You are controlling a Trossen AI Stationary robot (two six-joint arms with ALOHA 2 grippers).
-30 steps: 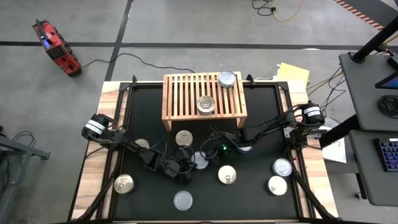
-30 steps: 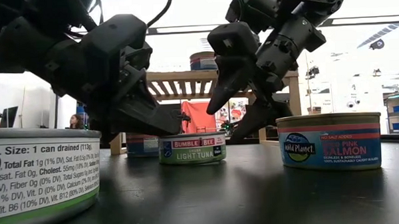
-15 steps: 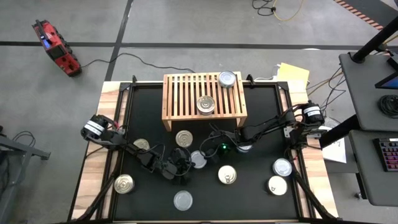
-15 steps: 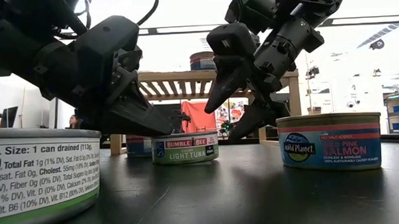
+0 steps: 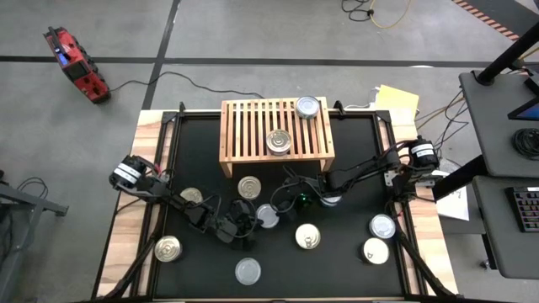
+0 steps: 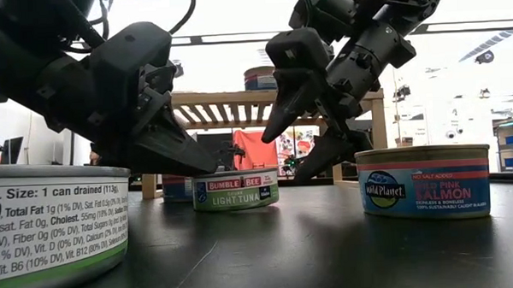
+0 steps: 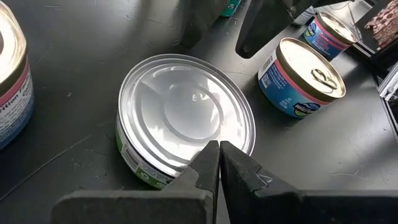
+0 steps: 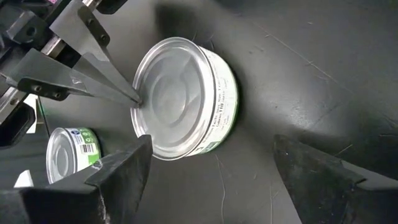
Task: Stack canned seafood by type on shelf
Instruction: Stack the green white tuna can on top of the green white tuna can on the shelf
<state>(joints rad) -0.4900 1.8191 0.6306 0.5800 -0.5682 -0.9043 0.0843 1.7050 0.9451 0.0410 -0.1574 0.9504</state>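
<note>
**Two hands meet over one tuna tin at the middle of the worktop**

The left hand [image 7: 219, 163] has its two fingers pressed together, their joined tips resting at the near rim of a green-labelled tuna tin [image 7: 185, 112] that sits flat on the black worktop [image 5: 345, 261]. The tin's plain silver lid faces up. In the high view this same tin [image 5: 269, 215] lies near the middle of the worktop, in front of the shelf [image 5: 276, 129], with the left hand [image 5: 244, 220] coming at it from one side and the right hand [image 5: 285, 208] from the other.

The right hand [image 8: 211, 165] has its fingers spread wide apart, one on either side of the tin [image 8: 186, 96] without touching it; nothing is gripped. From that wrist, the left hand's closed tips show touching the edge of the lid.

In the low view the tin [image 6: 235, 190] reads "light tuna" and stands between the two dark hands, the right one [image 6: 295, 155] angled down with open fingers.

The light-wood shelf stands at the far side of the worktop and carries two tins: one [image 5: 279, 140] near the middle of its slatted top, one [image 5: 307, 106] at its far right corner. Other tins are scattered on the worktop: a gold-lidded one [image 5: 249, 186] just in front of the shelf, one [image 5: 168, 248] at the near left, one [image 5: 248, 269] at the near edge, one [image 5: 307, 236] right of centre, and two [image 5: 382, 225] [image 5: 376, 250] close together at the right. A pink-labelled salmon tin [image 6: 423, 183] shows close to the low camera.
</note>
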